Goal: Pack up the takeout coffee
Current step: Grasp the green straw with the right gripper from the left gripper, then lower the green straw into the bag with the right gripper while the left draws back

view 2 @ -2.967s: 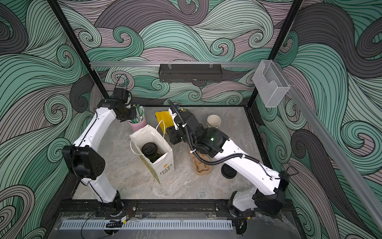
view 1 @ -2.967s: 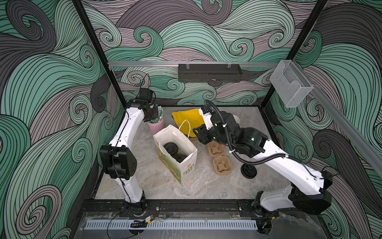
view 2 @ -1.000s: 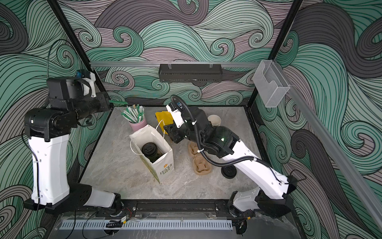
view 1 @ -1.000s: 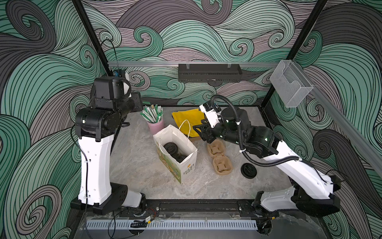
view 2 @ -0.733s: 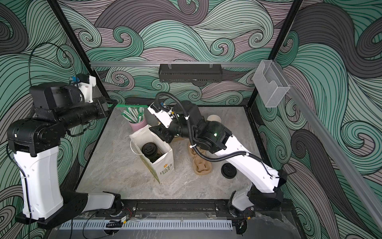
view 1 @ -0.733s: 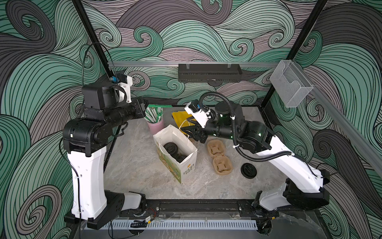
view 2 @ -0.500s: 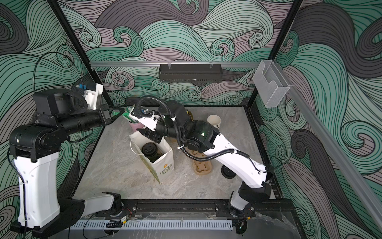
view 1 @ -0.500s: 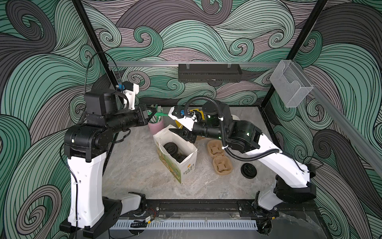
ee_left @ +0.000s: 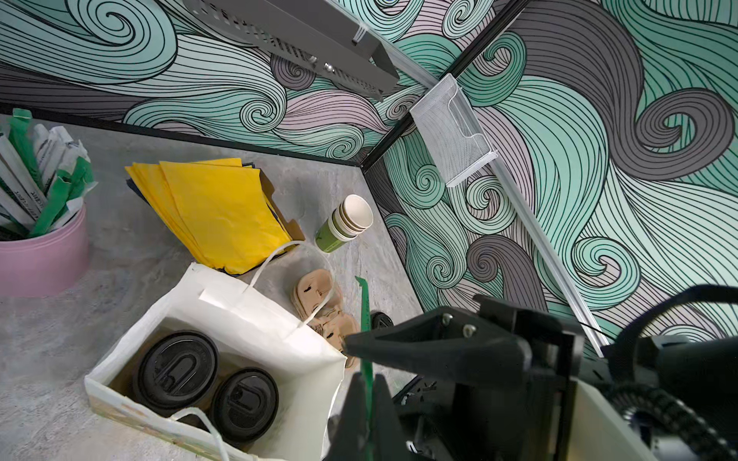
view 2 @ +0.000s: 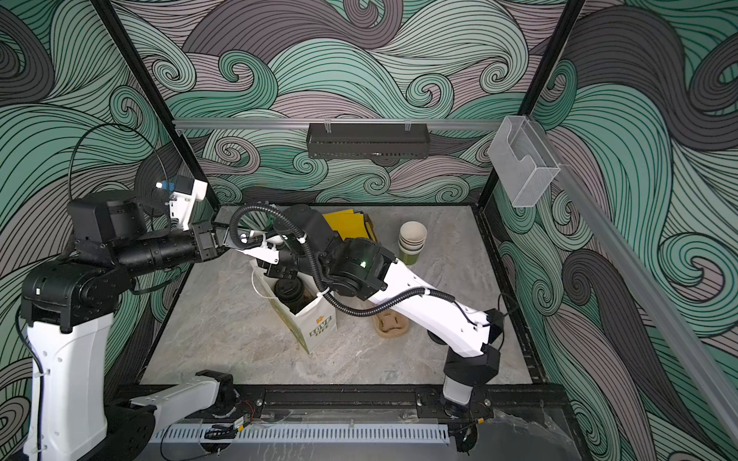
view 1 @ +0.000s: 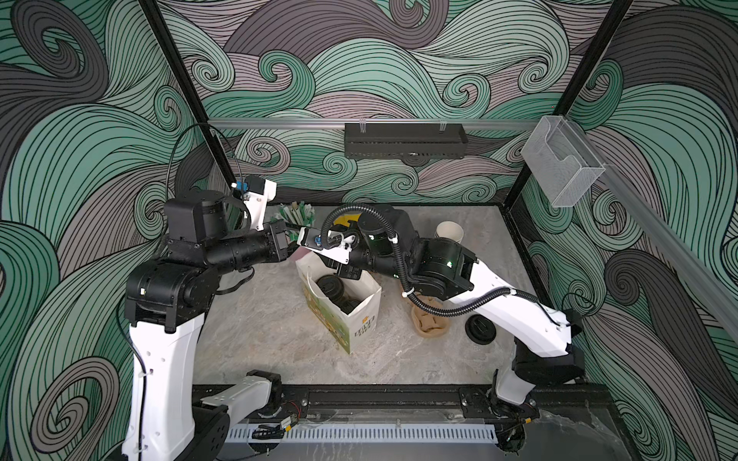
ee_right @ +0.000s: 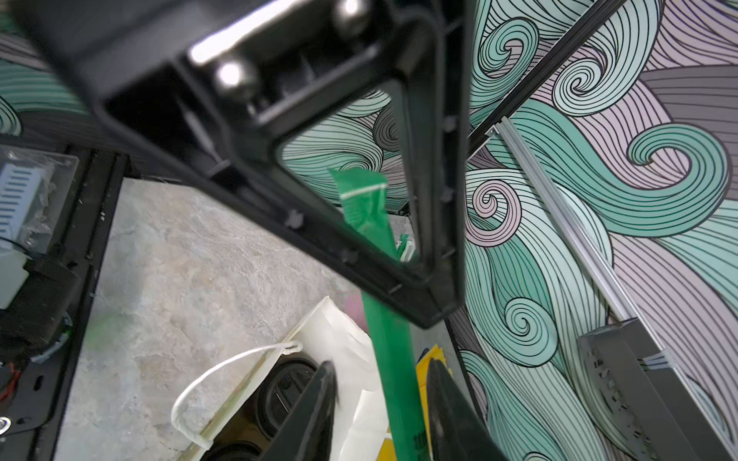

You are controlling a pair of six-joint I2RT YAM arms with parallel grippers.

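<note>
Two black-lidded cups of takeout coffee [ee_left: 175, 369] [view 1: 330, 288] stand inside the open white paper bag [view 1: 357, 325] [view 2: 319, 325] at mid-table. Just above the bag's back rim, my left gripper [ee_left: 369, 377] [view 1: 294, 238] is shut on a green paper-wrapped straw [ee_left: 363, 303] [ee_right: 389, 351]. My right gripper [ee_right: 381, 365] has reached across to meet it. Its jaws stand open on either side of the straw, with a gap showing on each side.
A pink cup of wrapped straws [ee_left: 44, 255] stands behind the bag, with yellow napkins [ee_left: 215, 215] beside it. A stack of lidless green cups [view 1: 450, 233] is at the back right. Cardboard carriers [view 1: 429, 323] and a loose black lid [view 1: 481, 329] lie right of the bag.
My left arm swung from the back left toward the centre with the straw. My right gripper moved left over the bag to meet it, and its jaws have narrowed around the straw.
</note>
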